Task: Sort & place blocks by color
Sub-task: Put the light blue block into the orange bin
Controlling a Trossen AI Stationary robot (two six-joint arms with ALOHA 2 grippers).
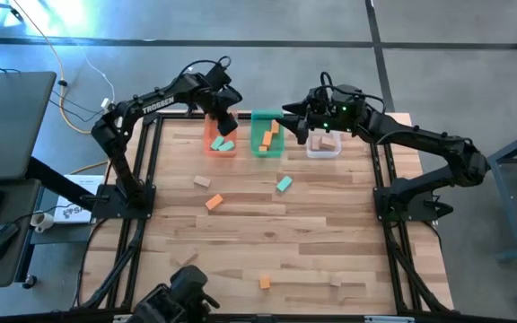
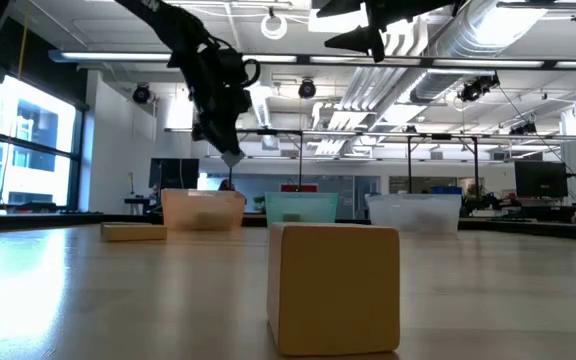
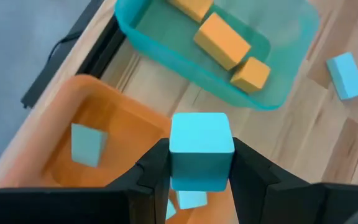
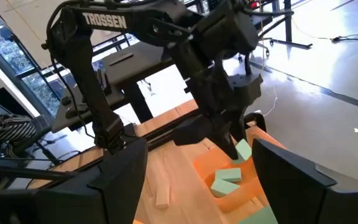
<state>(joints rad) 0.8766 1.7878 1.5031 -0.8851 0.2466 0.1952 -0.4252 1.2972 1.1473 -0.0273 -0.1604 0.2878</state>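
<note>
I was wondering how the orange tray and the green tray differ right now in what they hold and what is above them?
The orange tray holds teal blocks, while the green tray holds orange blocks. The left gripper, shut on a teal block, hangs over the orange tray; the green tray has the open right gripper beside it. Both are translucent rectangular bins standing at the table's far edge.

left gripper [image 3: 201, 177]: raised, jaws clamped | right gripper [image 4: 197, 180]: raised, jaws spread wide

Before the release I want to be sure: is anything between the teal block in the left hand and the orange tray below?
Nothing visible: the left hand holds the small teal block directly above the orange plastic tray, over its inside beside other teal blocks.
</note>
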